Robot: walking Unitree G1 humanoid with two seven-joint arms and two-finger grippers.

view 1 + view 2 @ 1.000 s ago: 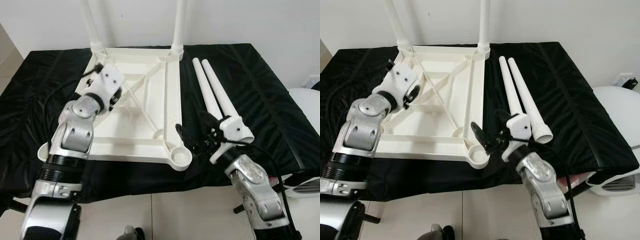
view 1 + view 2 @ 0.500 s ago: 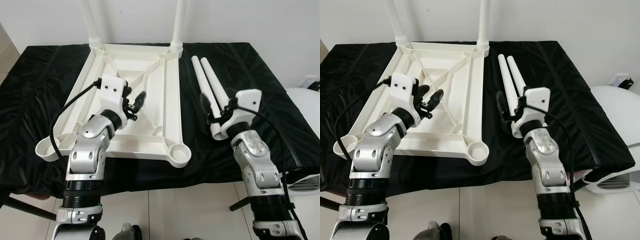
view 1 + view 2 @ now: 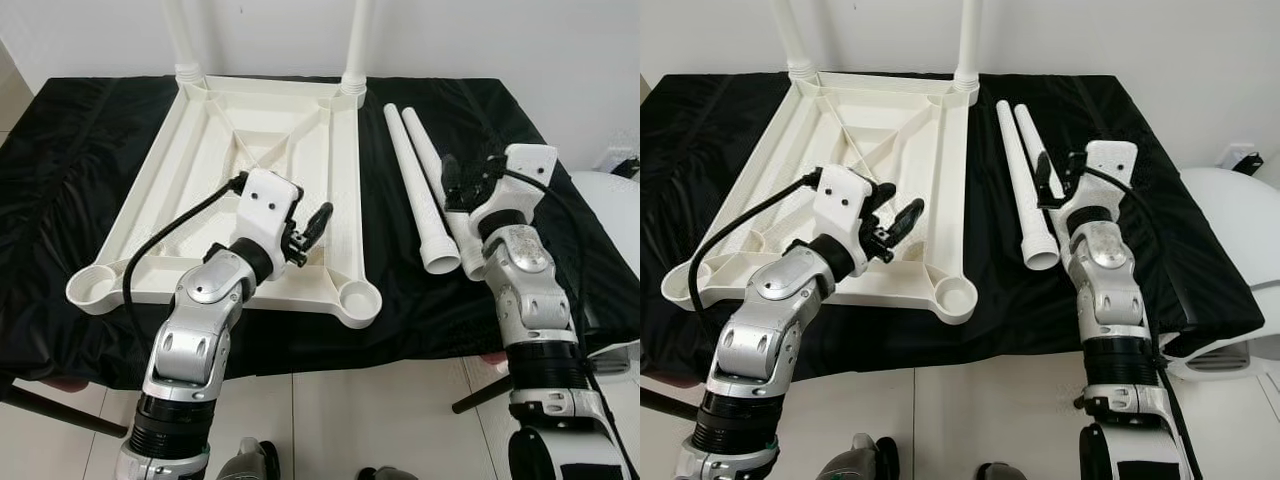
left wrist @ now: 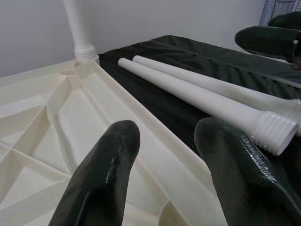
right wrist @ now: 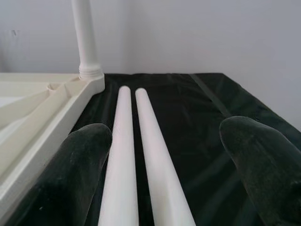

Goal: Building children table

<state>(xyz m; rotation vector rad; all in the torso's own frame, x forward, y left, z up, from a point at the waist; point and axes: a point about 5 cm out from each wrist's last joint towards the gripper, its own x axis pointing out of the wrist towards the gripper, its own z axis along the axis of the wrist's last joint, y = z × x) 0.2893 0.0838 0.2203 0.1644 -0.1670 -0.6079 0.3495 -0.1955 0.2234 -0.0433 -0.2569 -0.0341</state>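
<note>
A white children's tabletop (image 3: 200, 160) lies upside down on a black-covered table. Two white legs stand screwed into its far corners (image 3: 355, 60). Both near corner sockets (image 3: 358, 297) hold nothing. Two loose legs (image 3: 408, 180) lie side by side on the cloth right of the tabletop, threaded ends toward me. My left gripper (image 3: 308, 228) hovers open over the tabletop's near right part, holding nothing; its wrist view has the tabletop rim (image 4: 141, 117) ahead. My right gripper (image 3: 468, 172) is open just above the loose legs (image 5: 120, 165), which run between its fingers.
Black cloth (image 3: 90, 130) covers the whole table; its front edge lies just nearer me than the near sockets, with tiled floor (image 3: 330, 420) below. A white rounded appliance (image 3: 612, 205) stands off the table's right side. A white wall runs behind.
My left gripper came from the tabletop's far left toward its near right part. My right gripper moved from the near right socket to above the loose legs. The view itself shifted too.
</note>
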